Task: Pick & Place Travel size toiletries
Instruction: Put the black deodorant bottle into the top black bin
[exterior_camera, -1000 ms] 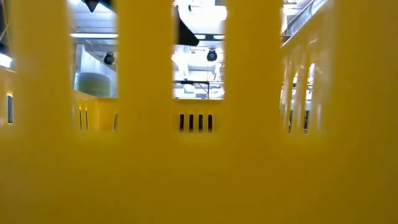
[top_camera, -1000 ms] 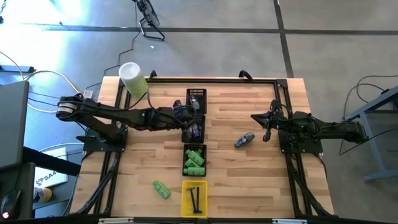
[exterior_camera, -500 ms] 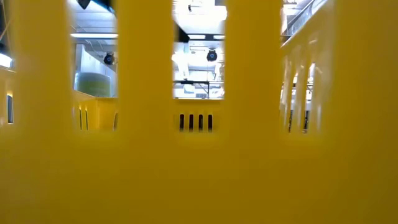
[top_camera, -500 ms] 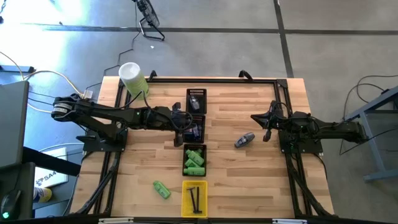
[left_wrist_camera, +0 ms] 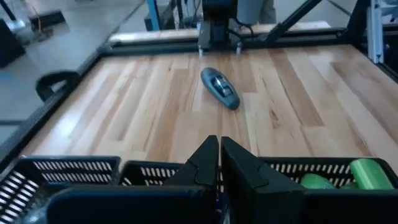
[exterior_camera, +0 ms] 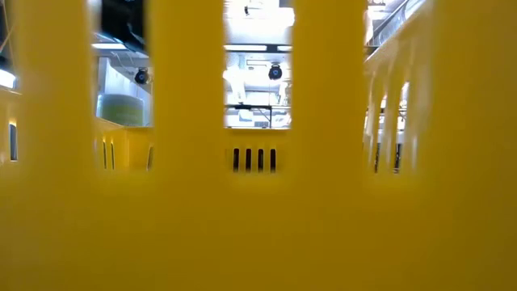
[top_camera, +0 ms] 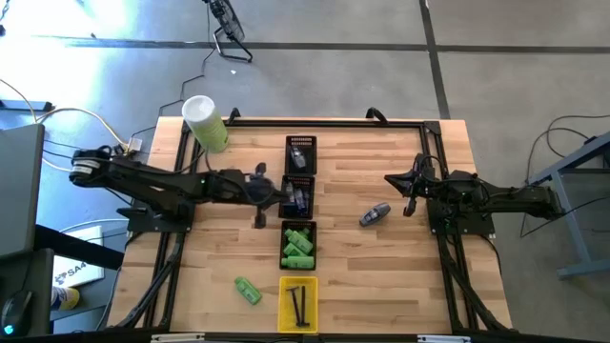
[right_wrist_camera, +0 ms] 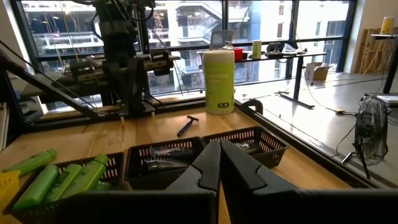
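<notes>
Toiletries (top_camera: 298, 245) overhead, low view only yellow tray (exterior_camera: 258, 226)

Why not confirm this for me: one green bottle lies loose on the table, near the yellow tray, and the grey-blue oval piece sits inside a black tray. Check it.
One detail is wrong. The grey-blue oval piece is not inside a black tray; it lies loose on the bare table, between the row of trays and the right arm, as the high view shows. The green bottle does lie loose near the yellow tray.
</notes>
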### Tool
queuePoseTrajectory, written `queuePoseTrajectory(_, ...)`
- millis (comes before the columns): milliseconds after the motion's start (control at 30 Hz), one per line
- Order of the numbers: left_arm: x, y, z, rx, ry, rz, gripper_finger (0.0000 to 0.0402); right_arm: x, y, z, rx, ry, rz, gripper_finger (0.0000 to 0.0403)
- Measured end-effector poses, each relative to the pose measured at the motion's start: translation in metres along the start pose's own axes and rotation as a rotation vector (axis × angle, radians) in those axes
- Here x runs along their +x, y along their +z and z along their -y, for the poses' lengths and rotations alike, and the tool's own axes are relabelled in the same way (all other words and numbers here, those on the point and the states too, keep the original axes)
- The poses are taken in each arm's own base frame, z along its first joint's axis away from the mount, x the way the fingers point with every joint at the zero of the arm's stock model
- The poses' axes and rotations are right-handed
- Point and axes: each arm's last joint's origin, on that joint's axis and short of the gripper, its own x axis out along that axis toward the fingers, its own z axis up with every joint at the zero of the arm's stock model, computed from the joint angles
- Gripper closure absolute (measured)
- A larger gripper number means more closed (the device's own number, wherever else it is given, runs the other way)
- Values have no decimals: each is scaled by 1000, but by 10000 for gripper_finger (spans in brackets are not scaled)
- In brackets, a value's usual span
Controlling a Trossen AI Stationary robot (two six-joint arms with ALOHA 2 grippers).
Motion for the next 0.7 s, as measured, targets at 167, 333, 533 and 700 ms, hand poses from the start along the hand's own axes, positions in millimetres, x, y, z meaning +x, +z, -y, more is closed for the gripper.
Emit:
queuePoseTrajectory(167,-17,-6,-1,33,-24,30,387,0,0,0,24,0,0,401)
queuePoseTrajectory(333,-30,-18,-2,38,-24,33,387,0,0,0,23,0,-3,401)
queuePoseTrajectory(533,-43,-29,-3,37,-23,51,387,0,0,0,24,0,-3,401)
queuePoseTrajectory(700,-57,-33,-5,46,-19,99,387,0,0,0,57,0,-3,401)
